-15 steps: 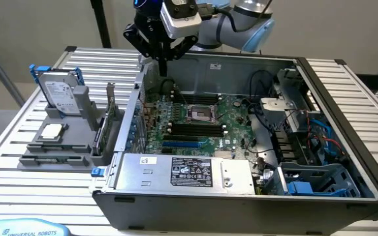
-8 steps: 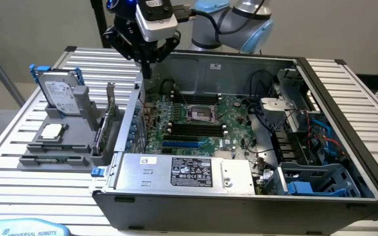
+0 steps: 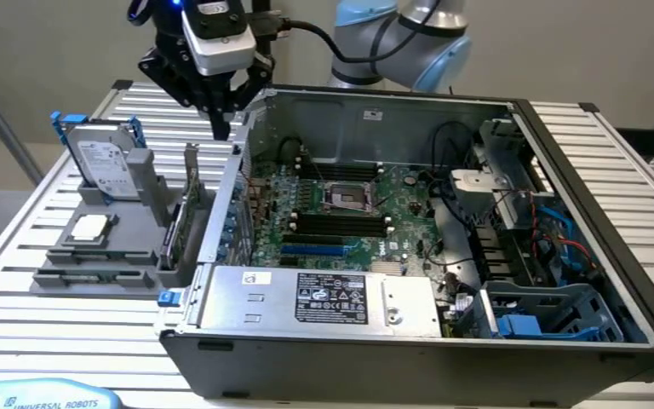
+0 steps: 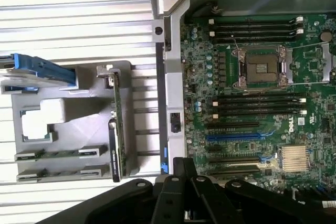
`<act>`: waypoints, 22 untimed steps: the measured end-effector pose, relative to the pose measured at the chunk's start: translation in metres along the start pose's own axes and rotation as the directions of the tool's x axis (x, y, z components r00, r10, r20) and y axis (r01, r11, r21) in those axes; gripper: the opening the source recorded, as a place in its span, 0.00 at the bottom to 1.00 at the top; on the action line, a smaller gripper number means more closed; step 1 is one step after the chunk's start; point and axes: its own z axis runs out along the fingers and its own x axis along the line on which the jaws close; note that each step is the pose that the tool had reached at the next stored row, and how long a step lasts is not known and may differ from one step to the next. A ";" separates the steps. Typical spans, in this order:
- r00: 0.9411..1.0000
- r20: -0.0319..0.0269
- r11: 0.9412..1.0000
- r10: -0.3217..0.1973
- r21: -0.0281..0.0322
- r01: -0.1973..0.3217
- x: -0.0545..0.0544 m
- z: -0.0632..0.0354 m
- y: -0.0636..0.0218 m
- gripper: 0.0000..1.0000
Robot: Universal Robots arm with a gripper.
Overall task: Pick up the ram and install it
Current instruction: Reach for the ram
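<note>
The ram (image 3: 91, 276) is a thin green stick lying in a slot at the front of the grey holder (image 3: 111, 247), on the exterior view's left. The wrist view has the ram (image 4: 58, 154) lying between two grey clips. My gripper (image 3: 222, 126) hangs shut with nothing in it, high above the gap between the holder and the open computer case (image 3: 418, 341). It is well apart from the ram. In the wrist view the gripper (image 4: 182, 165) points at the case's side wall. Black memory slots (image 3: 333, 226) lie empty on the motherboard (image 3: 407, 200).
The holder also carries a hard drive (image 3: 106, 162), a square silver processor (image 3: 88, 226) and an upright expansion card (image 3: 185, 213). Inside the case are the processor socket (image 4: 260, 66), a power supply (image 3: 316, 298), cables and a blue drive bay (image 3: 543, 315). The slatted table (image 3: 31, 341) surrounds everything.
</note>
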 end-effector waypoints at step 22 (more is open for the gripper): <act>1.000 0.001 1.000 0.000 0.009 0.000 0.099 0.0062 -0.0177 0.11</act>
